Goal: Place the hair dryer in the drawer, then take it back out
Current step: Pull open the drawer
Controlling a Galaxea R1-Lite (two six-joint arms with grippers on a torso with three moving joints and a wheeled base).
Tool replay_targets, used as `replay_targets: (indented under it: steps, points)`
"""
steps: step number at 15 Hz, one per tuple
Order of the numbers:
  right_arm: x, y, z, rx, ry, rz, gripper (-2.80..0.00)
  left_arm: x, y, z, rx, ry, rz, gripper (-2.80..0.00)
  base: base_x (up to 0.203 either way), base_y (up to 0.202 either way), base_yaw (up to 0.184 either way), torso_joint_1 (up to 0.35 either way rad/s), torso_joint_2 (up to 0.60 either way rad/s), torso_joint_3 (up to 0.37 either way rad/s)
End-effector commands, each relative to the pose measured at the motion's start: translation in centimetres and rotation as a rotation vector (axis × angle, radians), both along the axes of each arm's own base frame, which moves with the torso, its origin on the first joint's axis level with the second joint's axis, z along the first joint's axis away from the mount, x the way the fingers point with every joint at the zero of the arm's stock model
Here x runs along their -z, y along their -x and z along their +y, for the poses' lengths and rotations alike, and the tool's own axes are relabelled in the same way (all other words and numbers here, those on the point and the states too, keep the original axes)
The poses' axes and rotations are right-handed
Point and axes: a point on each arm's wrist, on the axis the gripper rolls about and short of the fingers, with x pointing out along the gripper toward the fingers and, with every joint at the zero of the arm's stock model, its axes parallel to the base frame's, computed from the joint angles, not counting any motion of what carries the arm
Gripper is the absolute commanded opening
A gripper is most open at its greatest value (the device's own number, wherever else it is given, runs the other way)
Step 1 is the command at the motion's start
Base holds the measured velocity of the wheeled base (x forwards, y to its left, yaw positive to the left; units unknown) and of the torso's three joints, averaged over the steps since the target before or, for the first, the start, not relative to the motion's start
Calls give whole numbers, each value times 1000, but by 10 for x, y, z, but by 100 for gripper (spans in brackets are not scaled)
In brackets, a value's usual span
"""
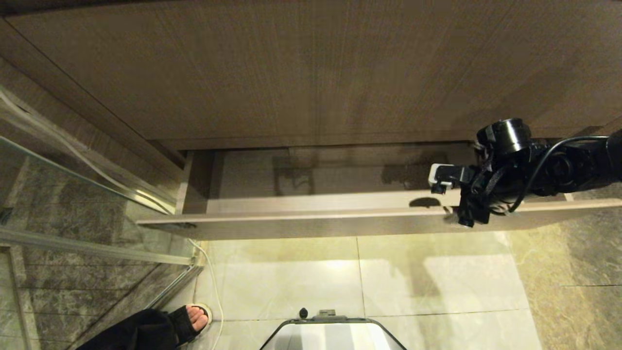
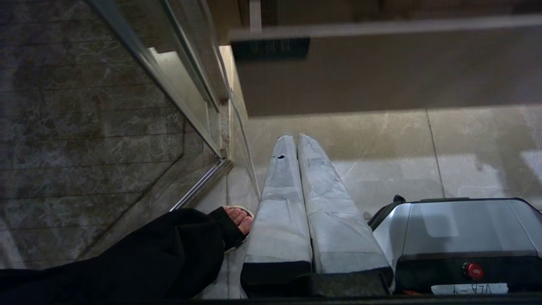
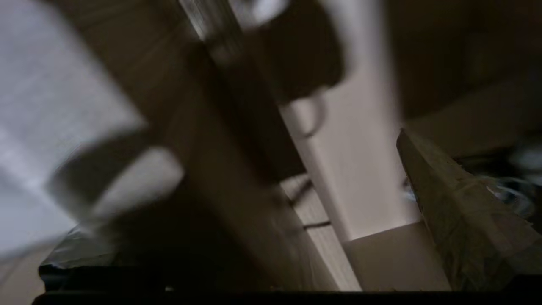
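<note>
From the head camera I see the drawer (image 1: 340,221) pulled out across the middle of the frame, its plain front running from centre left to the right edge, under a wide wood-grain panel (image 1: 311,68) that fills the top. The part of its floor on view lies bare and shadowed. I cannot find the hair dryer in any view.

My right gripper (image 1: 449,199) sits at right of centre, coming in from the right edge over the drawer's front rim — its jaws stand wide and I see nothing between them. Its wrist camera is smeared; one finger (image 3: 461,212) shows at lower right beside pale drawer boards.

My left gripper (image 2: 296,142) hangs parked over the pale floor tiles (image 1: 388,282), fingers pressed together, empty. In that wrist view a person's foot in a sandal (image 2: 239,218) sits just beside it at lower centre, by the glass partition (image 2: 127,106) at left — the robot's base (image 2: 461,228) is at lower right.
</note>
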Motion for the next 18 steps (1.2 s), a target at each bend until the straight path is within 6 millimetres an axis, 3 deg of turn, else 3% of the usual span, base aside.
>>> replay_targets:
  steps: [1,8,12,15,18]
  points:
    - [-5,10,-3,46,31,18,0,0,0,0,-1,0,1,-280,0,0,0,0,0,0]
    - [-10,74,-23,232,63,179,0,0,0,0,0,0,1,-280,0,0,0,0,0,0]
    - [-22,126,-39,307,56,154,0,0,0,0,0,0,0,-280,0,0,0,0,0,0]
    - [-29,144,-42,374,-18,100,0,0,0,0,0,0,1,-280,0,0,0,0,0,0]
    - [-49,149,-41,444,-198,2,0,0,0,0,0,0,1,-280,0,0,0,0,0,0]
